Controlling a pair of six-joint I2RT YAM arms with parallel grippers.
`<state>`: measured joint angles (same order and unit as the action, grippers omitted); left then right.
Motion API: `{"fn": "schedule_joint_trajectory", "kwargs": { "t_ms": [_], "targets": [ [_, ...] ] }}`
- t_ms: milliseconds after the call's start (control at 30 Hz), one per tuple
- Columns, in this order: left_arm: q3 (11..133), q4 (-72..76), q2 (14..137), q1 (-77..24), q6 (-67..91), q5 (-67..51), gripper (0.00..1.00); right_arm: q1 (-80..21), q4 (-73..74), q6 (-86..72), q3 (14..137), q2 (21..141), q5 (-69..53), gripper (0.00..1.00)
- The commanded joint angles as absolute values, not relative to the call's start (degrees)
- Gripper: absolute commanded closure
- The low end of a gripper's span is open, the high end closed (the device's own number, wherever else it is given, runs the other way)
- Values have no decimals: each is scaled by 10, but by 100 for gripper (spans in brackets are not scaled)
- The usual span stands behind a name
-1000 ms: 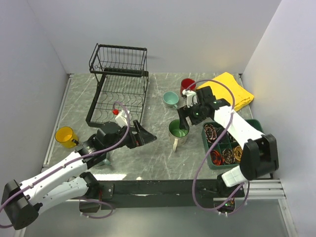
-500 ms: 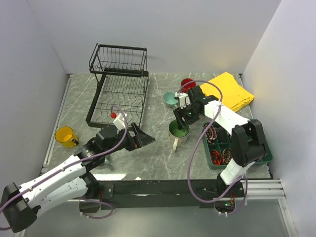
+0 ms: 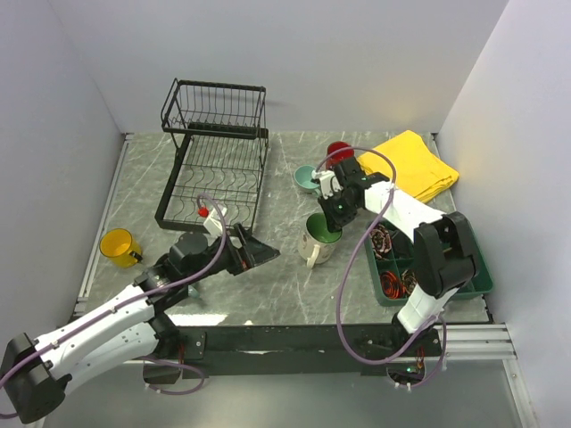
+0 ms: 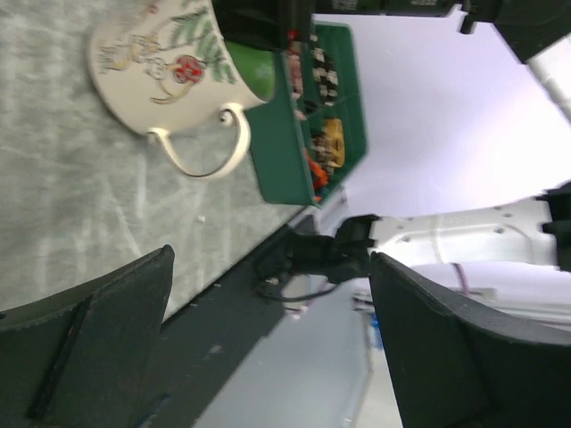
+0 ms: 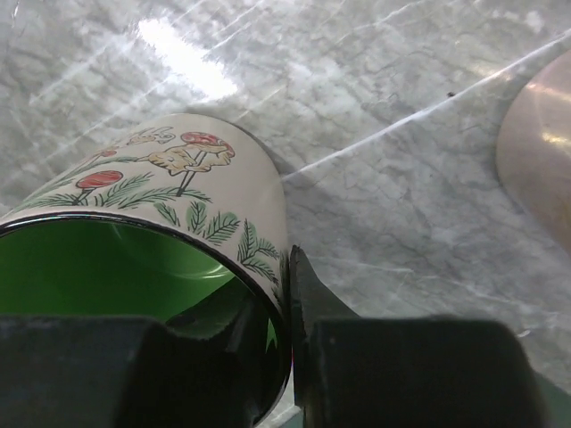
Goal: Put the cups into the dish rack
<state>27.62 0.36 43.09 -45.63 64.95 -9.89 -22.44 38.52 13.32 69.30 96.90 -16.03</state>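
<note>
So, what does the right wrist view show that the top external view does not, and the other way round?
Only the right wrist: red mushrooms and fir sprigs painted on the cream ceramic mug with green inside, and the right gripper pinching its wall, one finger inside, one outside. Only the top external: the black wire dish rack, yellow mug, teal mug, red mug, green compartmented tray and open left gripper. Both: the cream mug, the right gripper, the grey marble table.

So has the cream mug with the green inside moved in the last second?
Yes: the cream mug has tipped, handle swinging left away from the green tray, right gripper pinching its rim.
</note>
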Motion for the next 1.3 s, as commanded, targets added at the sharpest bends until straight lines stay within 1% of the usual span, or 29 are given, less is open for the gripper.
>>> {"fn": "schedule_joint_trajectory", "kwargs": {
  "t_ms": [0, 67, 233, 300, 433, 567, 600, 700, 833, 933, 1033, 1267],
  "targets": [
    [255, 125, 420, -459, 711, -147, 4, -229, 395, 138, 738, 904, -223, 100],
    [251, 158, 424, -459, 742, -159, 4, -229, 407, 146, 759, 884, -235, 100],
    [274, 220, 435, -459, 778, -178, 4, -229, 446, 169, 878, 838, -247, 100],
    [307, 227, 442, -459, 783, -185, 4, -229, 454, 184, 935, 827, -248, 100],
    [377, 235, 479, -459, 785, -203, 4, -229, 409, 178, 973, 793, -271, 100],
    [416, 273, 502, -459, 816, -216, 3, -229, 291, 121, 936, 714, -311, 100],
    [424, 279, 505, -459, 818, -219, 4, -229, 237, 113, 914, 701, -318, 100],
    [439, 288, 522, -459, 824, -230, 4, -229, 138, 63, 875, 655, -346, 100],
    [453, 319, 556, -459, 832, -255, 4, -229, 90, -21, 875, 653, -385, 100],
    [466, 349, 577, -459, 843, -272, 4, -229, 36, -88, 850, 647, -408, 100],
    [484, 351, 587, -459, 840, -273, 4, -230, 7, -119, 837, 648, -421, 100],
    [510, 368, 588, -459, 833, -272, 3, -239, -103, -134, 747, 621, -400, 100]
  ]
}}
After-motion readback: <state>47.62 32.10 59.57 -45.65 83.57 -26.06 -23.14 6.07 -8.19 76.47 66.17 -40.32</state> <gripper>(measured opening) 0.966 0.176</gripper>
